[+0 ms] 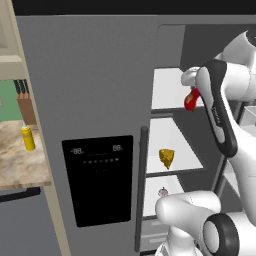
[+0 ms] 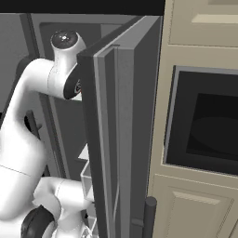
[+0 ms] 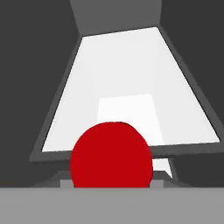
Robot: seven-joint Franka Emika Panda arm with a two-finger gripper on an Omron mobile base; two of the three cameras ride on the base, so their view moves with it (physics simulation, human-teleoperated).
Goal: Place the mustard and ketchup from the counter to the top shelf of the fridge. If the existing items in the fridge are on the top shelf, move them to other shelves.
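- Now the gripper (image 1: 191,95) is up at the open fridge (image 1: 90,75), with the ketchup (image 1: 191,99) clamped between its fingers; the fingers are closed about the red bottle, partway open as the bottle's width allows.
- The ketchup hangs tilted in front of the top shelf (image 1: 167,92), above its front rim; I cannot tell whether it touches the shelf.
- In the hand view the ketchup (image 3: 111,155) shows as a red round shape low in the middle, with the white top shelf (image 3: 127,87) spreading out beyond it.
- The cheese wedge (image 1: 167,158) lies on the middle shelf (image 1: 172,167), one level down.
- The small pinkish bulb (image 1: 163,192) sits on the shelf below that, partly behind the robot's white joint.
- The mustard (image 1: 27,137) stands upright on the bench (image 1: 20,160) to the left of the fridge, near the knife block (image 1: 25,102).
- From the right base view, the fridge's open door (image 2: 123,135) stands edge-on beside a dark wall oven (image 2: 204,123).
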